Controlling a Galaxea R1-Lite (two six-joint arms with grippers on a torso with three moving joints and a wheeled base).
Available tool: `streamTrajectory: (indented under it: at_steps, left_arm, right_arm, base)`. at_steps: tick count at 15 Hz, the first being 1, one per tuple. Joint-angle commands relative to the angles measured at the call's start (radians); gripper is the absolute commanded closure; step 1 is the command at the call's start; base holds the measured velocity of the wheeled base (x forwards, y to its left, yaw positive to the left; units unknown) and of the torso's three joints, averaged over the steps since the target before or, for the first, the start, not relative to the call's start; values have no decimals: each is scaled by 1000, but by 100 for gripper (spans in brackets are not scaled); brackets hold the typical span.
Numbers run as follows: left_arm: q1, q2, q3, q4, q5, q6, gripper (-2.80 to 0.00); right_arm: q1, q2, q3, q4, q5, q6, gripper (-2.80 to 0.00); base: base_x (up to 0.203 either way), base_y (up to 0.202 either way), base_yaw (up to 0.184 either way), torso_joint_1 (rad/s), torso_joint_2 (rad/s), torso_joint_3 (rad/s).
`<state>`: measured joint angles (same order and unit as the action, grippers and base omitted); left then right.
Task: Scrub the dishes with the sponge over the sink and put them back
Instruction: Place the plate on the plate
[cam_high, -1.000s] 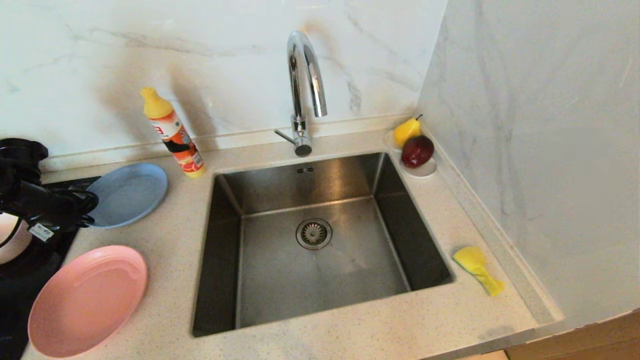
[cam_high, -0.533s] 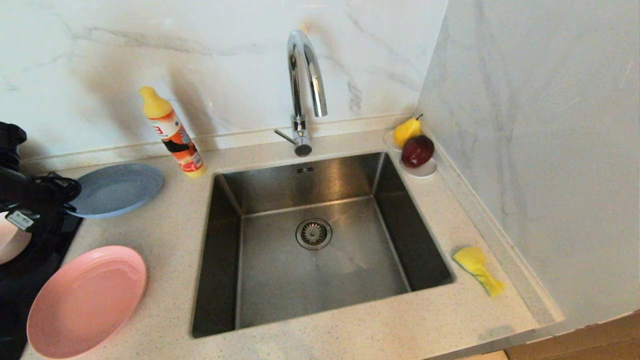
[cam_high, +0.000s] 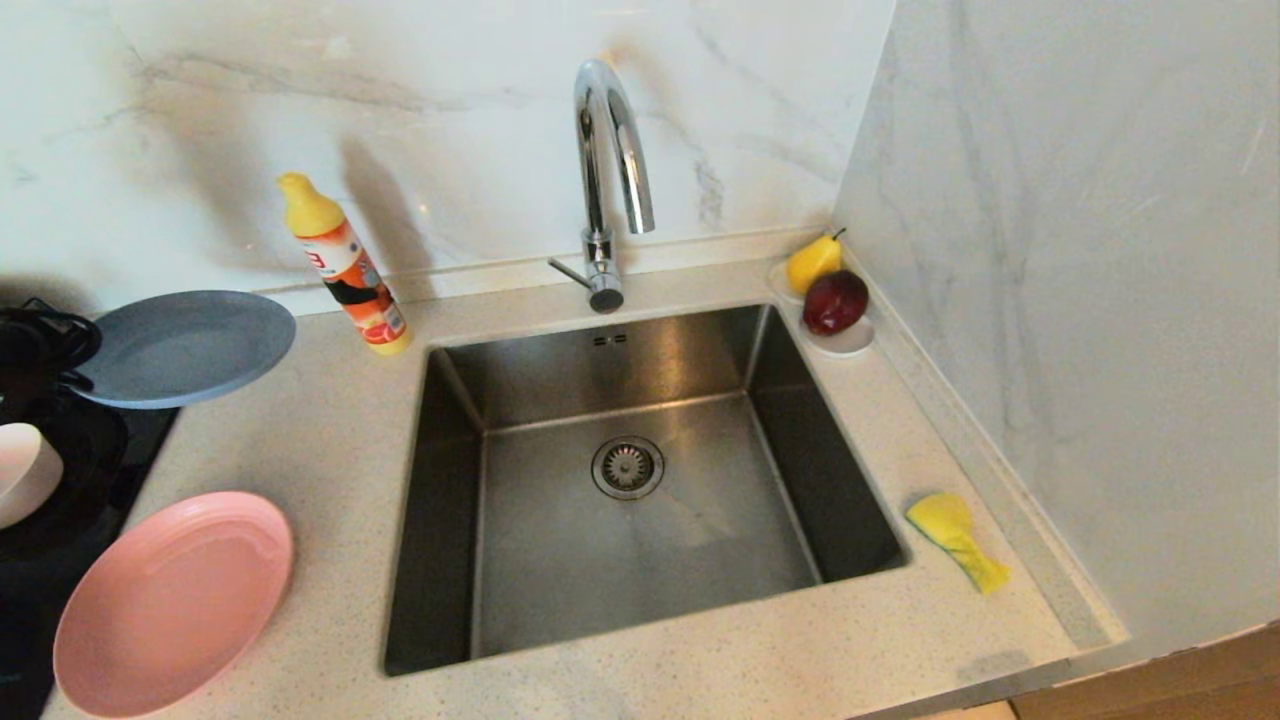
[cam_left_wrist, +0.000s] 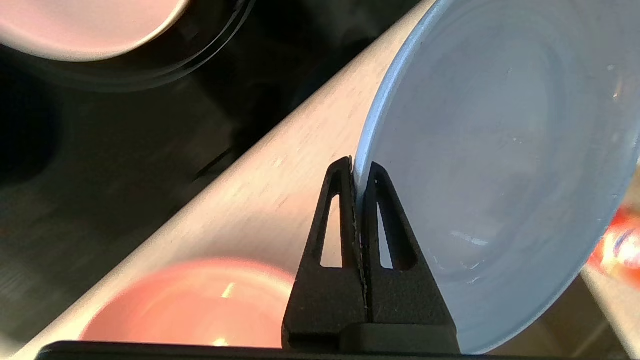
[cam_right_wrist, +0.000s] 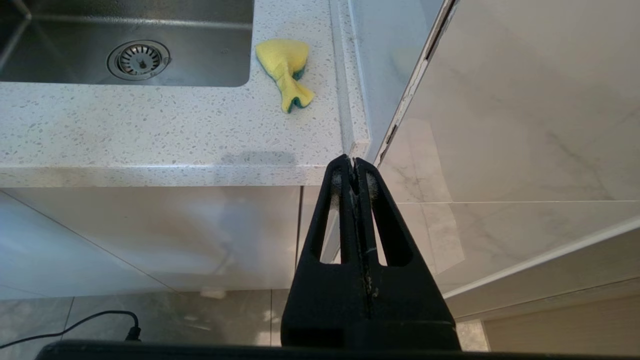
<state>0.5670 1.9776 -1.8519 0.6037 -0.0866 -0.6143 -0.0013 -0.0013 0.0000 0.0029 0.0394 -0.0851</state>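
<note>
My left gripper (cam_left_wrist: 356, 167) is shut on the rim of the blue-grey plate (cam_left_wrist: 500, 175). It holds the plate (cam_high: 185, 345) roughly level in the air at the far left of the counter, and the gripper (cam_high: 70, 365) shows only as a dark shape at that plate's left edge. The pink plate (cam_high: 170, 600) lies on the counter near the front left. A pale bowl (cam_high: 25, 470) sits on the black hob. Right of the steel sink (cam_high: 560, 560) lies the yellow sponge (cam_high: 955, 535), crumpled. My right gripper (cam_right_wrist: 354, 162) hangs shut and empty just off the counter's front edge, with the sponge (cam_right_wrist: 286, 67) beyond it.
An orange detergent bottle (cam_high: 345, 265) leans behind the sink's left corner. The chrome faucet (cam_high: 610, 170) arches over the basin. A white saucer (cam_high: 850, 340) with a pear and a red fruit stands at the back right. A marble wall (cam_high: 1080, 300) closes the right side. A black hob (cam_high: 60, 540) covers the left edge.
The left gripper has lifted the blue-grey plate straight up off the counter; the plate now sits flatter. The right arm, sponge and pink plate have not moved.
</note>
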Motion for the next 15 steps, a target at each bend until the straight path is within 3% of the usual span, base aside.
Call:
streamTrajectory:
  at_steps: [1, 4, 8, 15]
  left_arm:
    - [22, -80, 12, 87, -5, 33, 0]
    - [61, -192, 115, 147, -53, 121, 0]
    - [117, -366, 380, 141, -136, 265, 0]
    - [236, -514, 823, -71, -188, 473, 0]
  right_arm:
    - [0, 0, 0, 0, 1, -1, 0]
    - [0, 0, 0, 0, 1, -1, 0]
    - [0, 0, 0, 0, 1, -1, 0]
    - [0, 0, 0, 0, 1, -1, 0]
  base:
    - [0, 0, 0, 0, 0, 0]
    - [0, 0, 0, 0, 0, 0]
    - [0, 0, 0, 0, 0, 0]
    - [0, 0, 0, 0, 0, 0]
